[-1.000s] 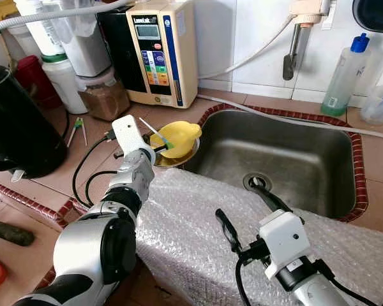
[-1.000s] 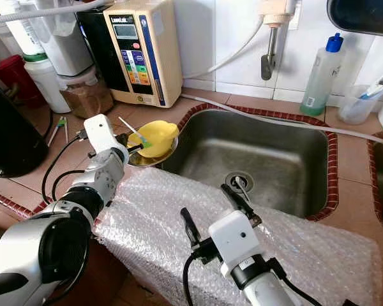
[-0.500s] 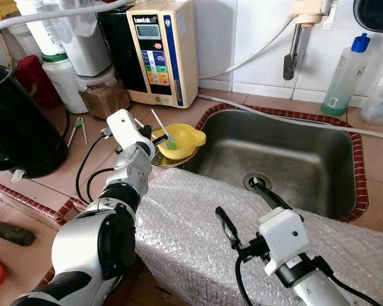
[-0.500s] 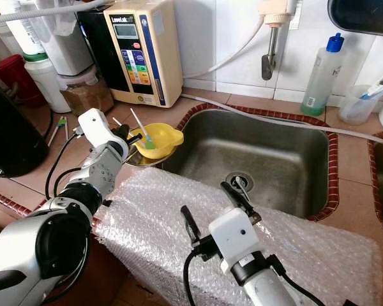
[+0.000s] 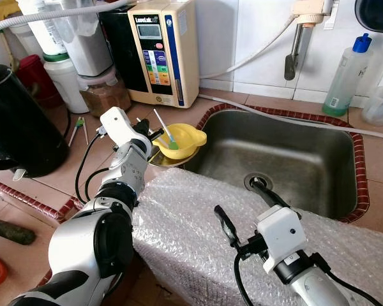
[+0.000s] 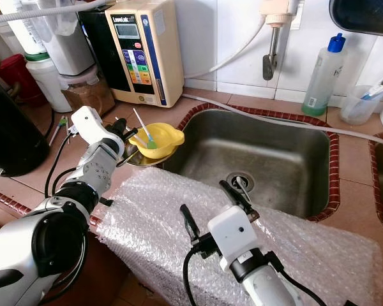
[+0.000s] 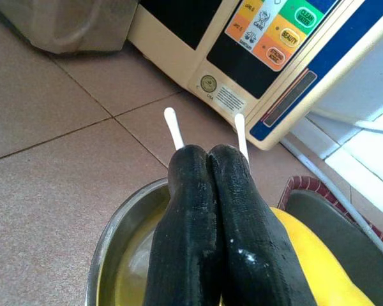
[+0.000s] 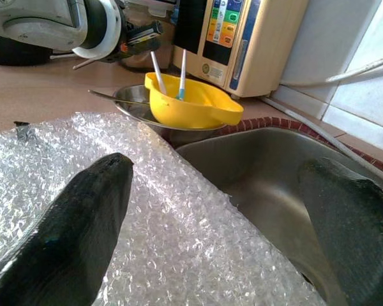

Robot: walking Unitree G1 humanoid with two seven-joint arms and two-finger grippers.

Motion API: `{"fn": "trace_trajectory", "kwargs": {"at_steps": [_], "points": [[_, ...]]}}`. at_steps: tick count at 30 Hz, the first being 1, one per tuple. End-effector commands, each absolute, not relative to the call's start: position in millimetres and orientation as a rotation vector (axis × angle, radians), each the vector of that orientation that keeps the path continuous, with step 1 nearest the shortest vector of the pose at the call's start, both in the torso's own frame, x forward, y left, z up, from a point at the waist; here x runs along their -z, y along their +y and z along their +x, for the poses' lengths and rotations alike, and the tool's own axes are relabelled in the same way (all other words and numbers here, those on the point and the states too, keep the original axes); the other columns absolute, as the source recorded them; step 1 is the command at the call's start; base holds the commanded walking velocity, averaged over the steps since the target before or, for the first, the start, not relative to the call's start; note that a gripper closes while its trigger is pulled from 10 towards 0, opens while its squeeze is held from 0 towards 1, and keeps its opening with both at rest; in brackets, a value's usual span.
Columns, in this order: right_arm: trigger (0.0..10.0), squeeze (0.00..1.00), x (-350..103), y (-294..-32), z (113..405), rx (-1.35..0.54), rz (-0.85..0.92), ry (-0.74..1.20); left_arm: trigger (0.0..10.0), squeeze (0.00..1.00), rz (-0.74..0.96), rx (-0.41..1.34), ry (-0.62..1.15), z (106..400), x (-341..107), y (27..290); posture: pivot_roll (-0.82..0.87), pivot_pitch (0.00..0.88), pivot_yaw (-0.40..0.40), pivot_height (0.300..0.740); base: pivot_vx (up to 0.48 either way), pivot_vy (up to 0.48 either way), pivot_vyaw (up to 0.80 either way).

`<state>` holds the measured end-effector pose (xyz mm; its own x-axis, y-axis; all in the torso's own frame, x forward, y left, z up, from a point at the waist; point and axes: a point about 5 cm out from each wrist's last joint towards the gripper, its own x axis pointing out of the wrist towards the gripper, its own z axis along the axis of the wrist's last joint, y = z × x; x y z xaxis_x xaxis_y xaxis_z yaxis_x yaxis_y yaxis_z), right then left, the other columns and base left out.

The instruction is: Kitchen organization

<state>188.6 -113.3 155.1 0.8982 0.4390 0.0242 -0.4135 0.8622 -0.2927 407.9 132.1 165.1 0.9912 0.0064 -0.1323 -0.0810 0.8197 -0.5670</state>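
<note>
Beside the sink [image 5: 345, 210], the left end effector [image 6: 126, 135], fingers pressed together, hovered near the yellow bowl [image 6: 159, 138] nested in a steel dish [image 7: 108, 242], which a nudge might tip, while the right end effector [image 5: 242, 207] hovered spread open.

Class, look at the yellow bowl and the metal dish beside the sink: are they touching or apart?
Touching. In the right wrist view the yellow bowl sits inside the metal dish, its base resting below the dish's rim.
</note>
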Motion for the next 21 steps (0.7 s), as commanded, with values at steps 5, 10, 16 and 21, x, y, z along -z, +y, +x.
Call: {"fn": "trace_trajectory", "kwargs": {"at_steps": [5, 10, 16, 21], "points": [[10.0, 0.17, -156, -112, 192, -0.461, -0.285, -0.104, 10.0, 1.0, -0.606, -0.04, 0.101, 411, -175, 130, -0.13, 0.0, 0.137, 0.74, 0.0, 0.0, 0.0], [10.0, 0.17, -156, -110, 193, -0.455, -0.283, -0.113, 10.0, 1.0, -0.432, 0.035, 0.001, 409, -180, 124, -0.13, 0.0, 0.15, 0.74, 0.0, 0.0, 0.0], [10.0, 0.17, -154, -113, 192, -0.444, -0.286, -0.11, 10.0, 1.0, -0.274, 0.094, -0.156, 409, -201, 128, -0.13, 0.0, 0.152, 0.74, 0.0, 0.0, 0.0], [10.0, 0.18, -153, -115, 195, -0.443, -0.297, -0.115, 10.0, 1.0, -0.147, 0.077, -0.251, 405, -210, 145, -0.1, 0.0, 0.14, 0.74, 0.0, 0.0, 0.0]]}}
